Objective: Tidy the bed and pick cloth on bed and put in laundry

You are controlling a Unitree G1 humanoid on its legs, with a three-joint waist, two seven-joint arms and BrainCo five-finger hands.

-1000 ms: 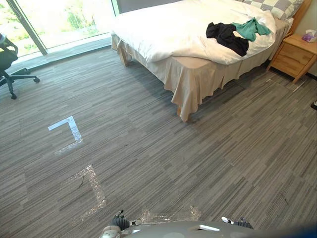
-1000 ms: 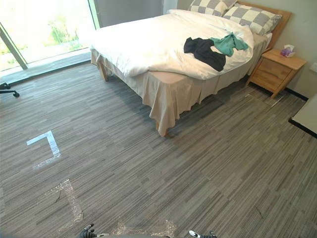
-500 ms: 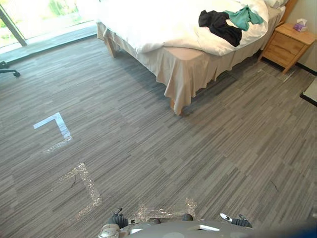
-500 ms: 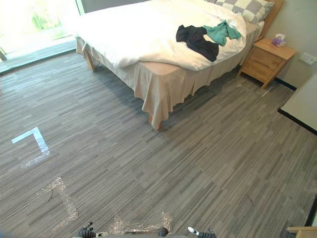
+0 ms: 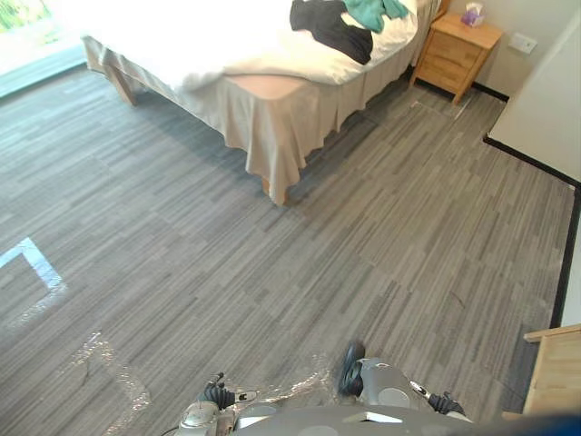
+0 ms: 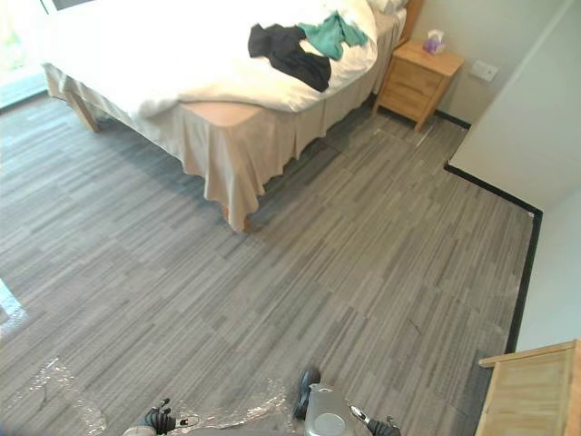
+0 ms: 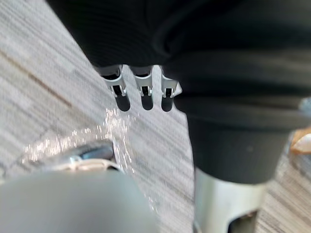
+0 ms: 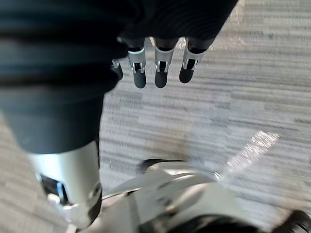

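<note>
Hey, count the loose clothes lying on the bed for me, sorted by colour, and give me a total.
Black cloth: 1
Green cloth: 1
Total: 2, lying side by side and touching on the bed, on the side nearer the nightstand.

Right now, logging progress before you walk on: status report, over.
Left hand, right hand open, empty. Black cloth, green cloth side by side on bed. Floor stretch ahead; nightstand beside bed.
</note>
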